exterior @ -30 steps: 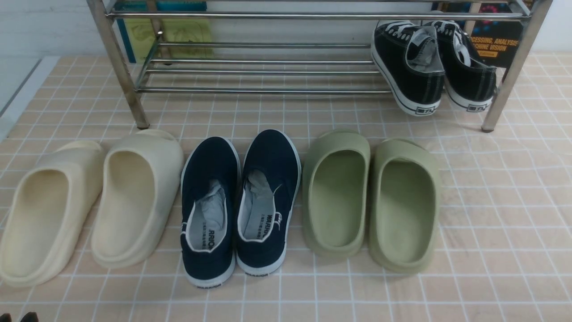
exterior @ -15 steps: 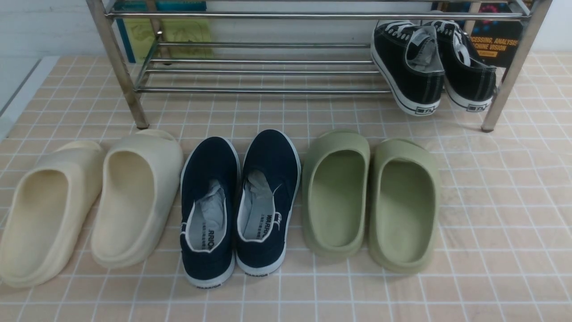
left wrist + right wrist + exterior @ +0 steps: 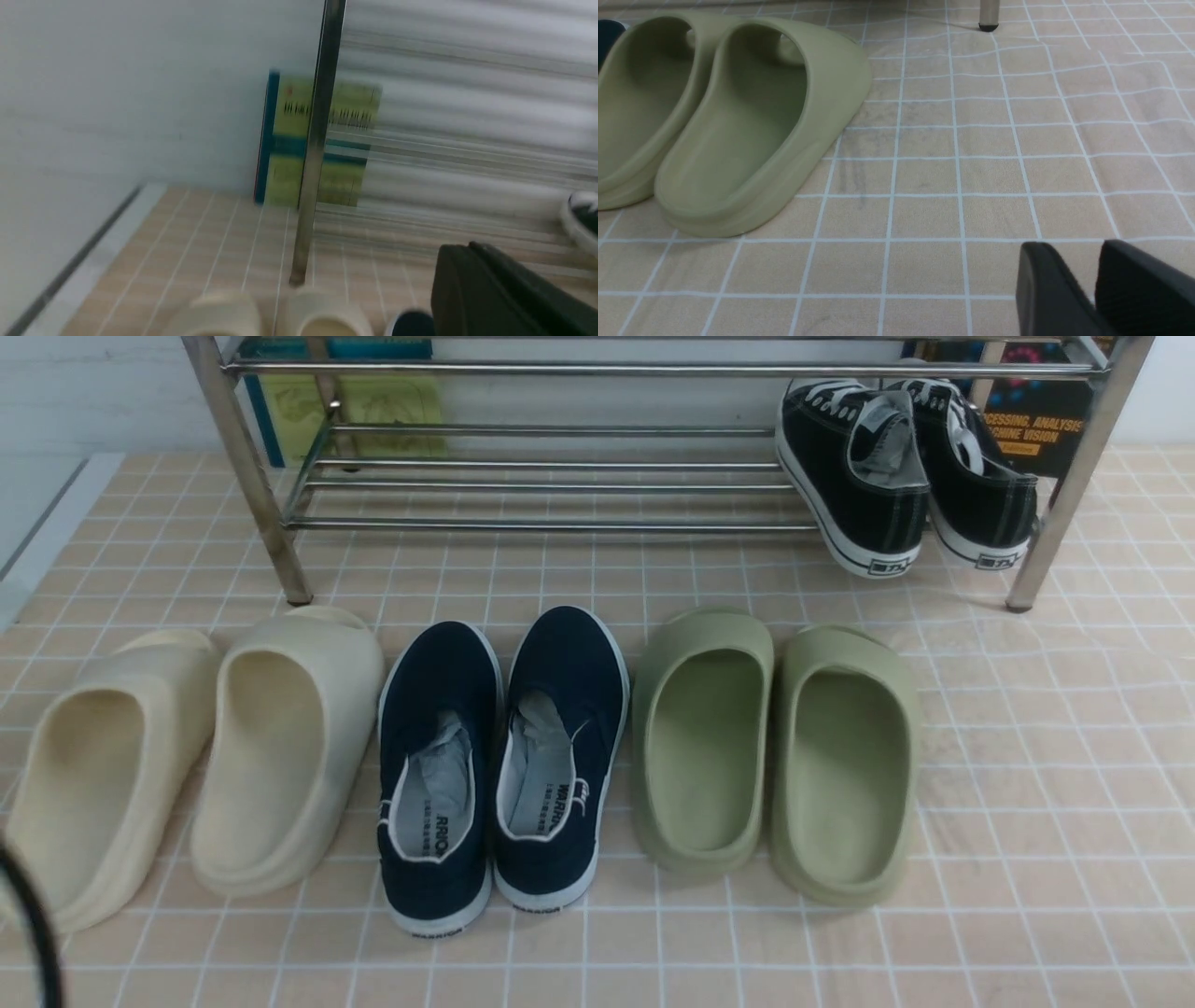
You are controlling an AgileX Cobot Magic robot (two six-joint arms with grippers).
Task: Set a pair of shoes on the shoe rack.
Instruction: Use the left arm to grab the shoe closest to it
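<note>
The pair of shoes, two navy slip-ons with white soles, stands side by side on the tiled floor, left shoe and right shoe, toes toward the shoe rack. Neither gripper touches them. In the blurred left wrist view my left gripper is shut on nothing, hovering over the floor, with one navy toe just beside it. In the right wrist view my right gripper is open and empty, low over bare tiles to the right of the olive slippers.
Black lace-up sneakers fill the right end of the rack's lower shelf. Cream slippers lie left of the navy pair, olive slippers on their right. Books lean behind the rack. A black cable crosses the lower left corner.
A black cable has swung into the front view's lower left corner, where dark tips showed a second ago. None of the shoes has moved.
</note>
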